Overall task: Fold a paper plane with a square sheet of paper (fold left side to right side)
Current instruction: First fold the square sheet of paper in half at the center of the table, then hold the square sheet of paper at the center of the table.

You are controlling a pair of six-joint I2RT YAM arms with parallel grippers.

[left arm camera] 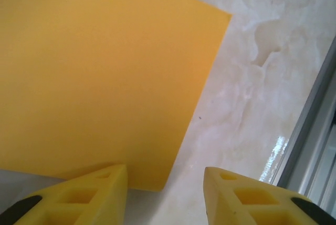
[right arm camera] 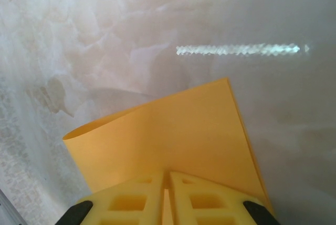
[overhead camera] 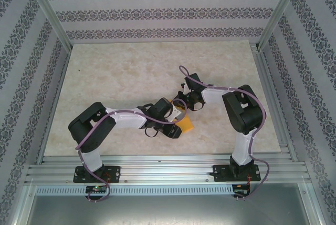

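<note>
Looking from above, the sheet is an orange scrap near the table's front edge, mostly hidden where the left arm and right arm bend inward and meet. Its wrist view shows the right gripper nearly closed at the sheet's edge, which bows upward. The left gripper stands partly apart, holding nothing, with one finger over the sheet's near corner and the other over bare table.

We can read no words, numbers or signs anywhere. The square sheet of paper is plain orange-yellow with nothing written on it. The walls have a flower pattern, not letters.
</note>
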